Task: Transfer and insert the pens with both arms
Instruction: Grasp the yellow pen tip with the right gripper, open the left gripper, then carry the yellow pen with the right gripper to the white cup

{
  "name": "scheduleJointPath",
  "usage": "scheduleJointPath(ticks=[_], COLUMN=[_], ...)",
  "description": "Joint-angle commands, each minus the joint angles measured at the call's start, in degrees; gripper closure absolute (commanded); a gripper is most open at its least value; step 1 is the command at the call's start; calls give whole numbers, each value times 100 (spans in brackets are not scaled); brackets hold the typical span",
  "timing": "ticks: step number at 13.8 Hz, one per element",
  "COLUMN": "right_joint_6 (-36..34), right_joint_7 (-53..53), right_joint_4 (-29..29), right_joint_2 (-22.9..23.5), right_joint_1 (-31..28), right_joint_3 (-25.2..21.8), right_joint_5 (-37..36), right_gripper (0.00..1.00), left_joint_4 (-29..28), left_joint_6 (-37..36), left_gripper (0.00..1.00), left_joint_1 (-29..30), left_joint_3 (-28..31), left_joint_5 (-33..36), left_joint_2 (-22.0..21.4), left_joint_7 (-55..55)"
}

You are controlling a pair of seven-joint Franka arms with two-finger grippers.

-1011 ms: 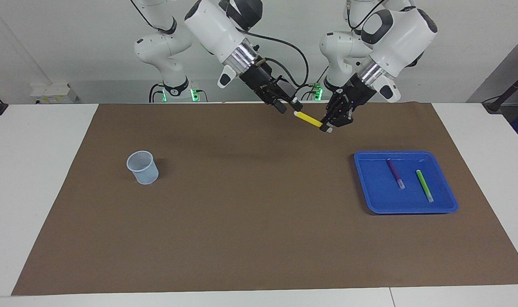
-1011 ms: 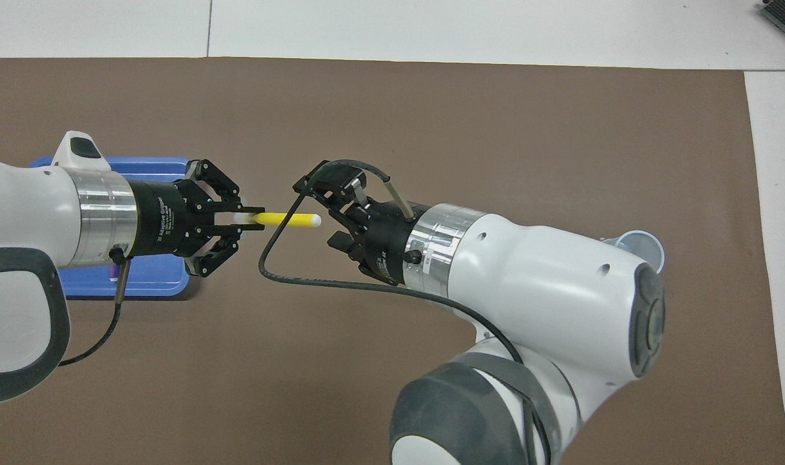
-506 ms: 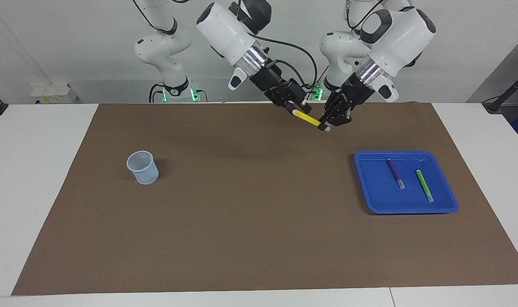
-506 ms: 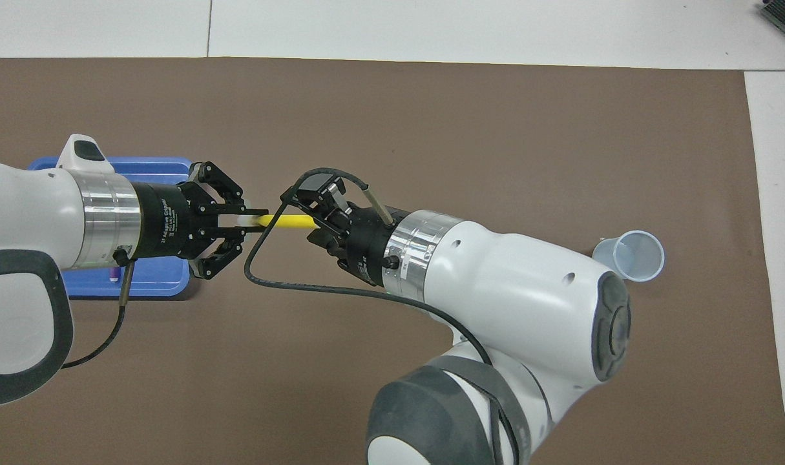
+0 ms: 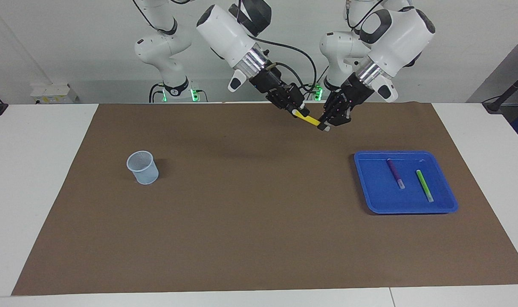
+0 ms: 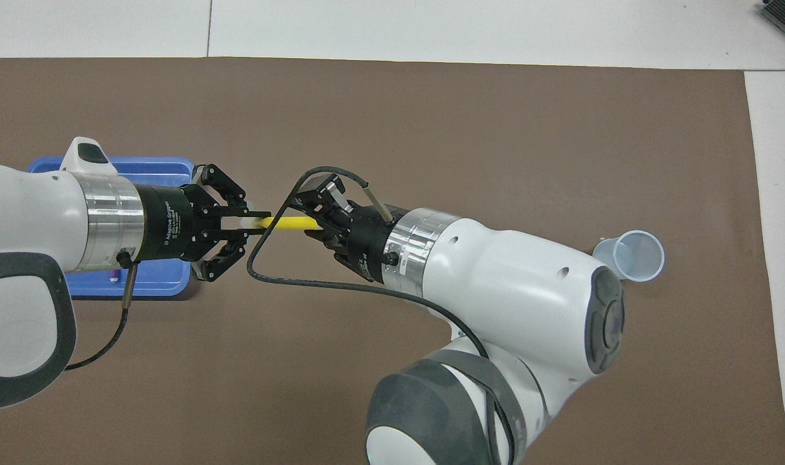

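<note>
The left gripper (image 5: pixel 325 126) is clamped on the yellow pen (image 5: pixel 308 119); the right gripper (image 5: pixel 293 111) is around its other end, grip unclear. Three pens: slim purple pen (image 5: pixel 394 171) and green pen (image 5: pixel 423 183), pale-tipped, lie apart in one blue tray (image 5: pixel 371 200); one cup (image 5: pixel 143 167).

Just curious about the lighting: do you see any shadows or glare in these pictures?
Facing view: the cup casts a soft shadow on the brown mat; a small glint shows on the blue tray. Overhead view: light looks even across the mat.

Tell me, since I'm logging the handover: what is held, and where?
The left gripper holds the yellow pen by one end, over the mat; the right gripper is at its other end.
</note>
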Motion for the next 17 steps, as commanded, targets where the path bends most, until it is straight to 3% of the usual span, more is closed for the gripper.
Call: scheduleJointPath(ticks=[1, 3, 10, 12, 15, 17], right_joint_6=[77, 77, 68, 68, -124, -903], right_joint_7=[-108, -108, -91, -99, -422, -1299], right_joint_4=[113, 113, 113, 113, 87, 87], right_joint_2=[81, 81, 81, 81, 55, 2], right_joint_1=[-27, -36, -53, -53, -88, -359], right_joint_3=[14, 14, 14, 14, 5, -13], right_joint_5=[159, 159, 168, 168, 133, 115], right_gripper=[72, 98, 100, 100, 100, 100], left_joint_4=[-236, -236, -236, -236, -236, -236], left_joint_6=[-15, -7, -33, -16, -15, -24], left_gripper=[100, 100, 100, 53, 36, 34], left_joint_1=[-120, -128, -128, -128, -128, -120], left_joint_3=[65, 65, 65, 65, 74, 74], left_joint_5=[-100, -100, -91, -91, -91, -91], left_joint_2=[-214, -223, -240, -240, -258, -302], left_joint_7=[-32, -41, -6, 56, 65, 65])
